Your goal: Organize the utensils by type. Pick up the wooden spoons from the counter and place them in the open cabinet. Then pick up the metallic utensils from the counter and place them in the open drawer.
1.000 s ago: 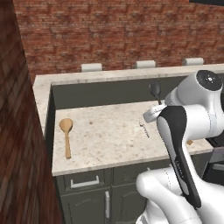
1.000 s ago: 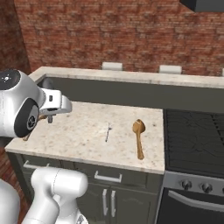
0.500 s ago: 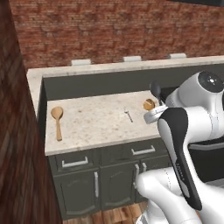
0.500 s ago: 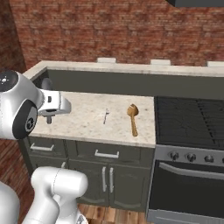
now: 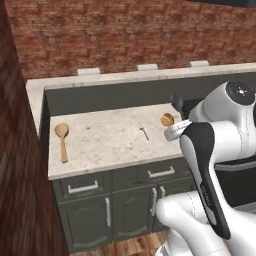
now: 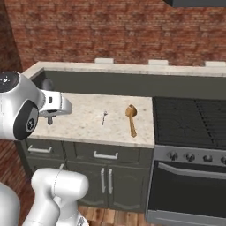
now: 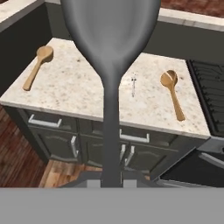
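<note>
My gripper (image 7: 111,180) is shut on the handle of the dark-grey metal spoon (image 7: 109,52), which rises large up the middle of the hand view. From the right base view the gripper (image 6: 49,118) hangs over the left end of the counter (image 6: 84,121), with the spoon's bowl (image 6: 47,84) above it. One wooden spoon (image 5: 61,140) lies at the counter's left end. The other wooden spoon (image 6: 131,118) lies near its right end. Between them rests the thin silver fork (image 6: 104,117). The cabinet and the open drawer are out of view.
A black stove (image 6: 190,123) with an oven below adjoins the counter's right end. Behind the counter runs a raised beige ledge (image 5: 140,76) before a brick wall. Dark cupboard fronts (image 5: 107,210) with silver handles stand under the worktop. A brick wall (image 5: 20,190) closes the left side.
The whole scene has shifted and shrunk in both base views, so the base has backed away from the counter. The grip on the metal spoon is unchanged.
</note>
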Controlling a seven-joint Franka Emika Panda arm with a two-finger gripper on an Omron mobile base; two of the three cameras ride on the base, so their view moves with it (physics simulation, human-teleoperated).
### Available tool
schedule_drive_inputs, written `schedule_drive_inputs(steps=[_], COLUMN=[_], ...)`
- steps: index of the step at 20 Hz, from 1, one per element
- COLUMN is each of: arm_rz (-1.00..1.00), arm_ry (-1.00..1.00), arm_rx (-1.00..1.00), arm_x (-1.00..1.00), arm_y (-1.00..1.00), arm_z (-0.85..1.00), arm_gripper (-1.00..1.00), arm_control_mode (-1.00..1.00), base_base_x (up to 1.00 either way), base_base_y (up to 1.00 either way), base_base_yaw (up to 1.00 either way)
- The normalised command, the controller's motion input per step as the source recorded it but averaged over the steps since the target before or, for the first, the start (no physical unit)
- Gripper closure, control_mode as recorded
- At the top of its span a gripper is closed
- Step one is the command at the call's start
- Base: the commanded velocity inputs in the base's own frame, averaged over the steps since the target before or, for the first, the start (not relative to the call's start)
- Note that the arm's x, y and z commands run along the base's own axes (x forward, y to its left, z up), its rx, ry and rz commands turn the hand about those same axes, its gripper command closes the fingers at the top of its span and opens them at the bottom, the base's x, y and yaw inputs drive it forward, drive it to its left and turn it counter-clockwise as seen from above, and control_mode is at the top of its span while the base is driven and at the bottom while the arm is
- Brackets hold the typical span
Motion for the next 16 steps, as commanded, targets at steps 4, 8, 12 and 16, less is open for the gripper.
schedule_drive_inputs(steps=[4, 8, 12, 16], arm_rz=[0.0, 0.0, 0.0, 0.0], arm_ry=[0.0, 0.0, 0.0, 0.0], arm_rx=[0.0, 0.0, 0.0, 0.0], arm_x=[0.0, 0.0, 0.0, 0.0], arm_y=[0.0, 0.0, 0.0, 0.0], arm_z=[0.0, 0.0, 0.0, 0.0], arm_gripper=[1.0, 1.0, 1.0, 1.0], arm_control_mode=[1.0, 1.0, 1.0, 1.0], base_base_x=[0.36, 0.04, 0.0, 0.0], base_base_y=[-0.38, -0.57, -0.68, -0.82], base_base_yaw=[-0.4, -0.67, -0.72, -0.77])
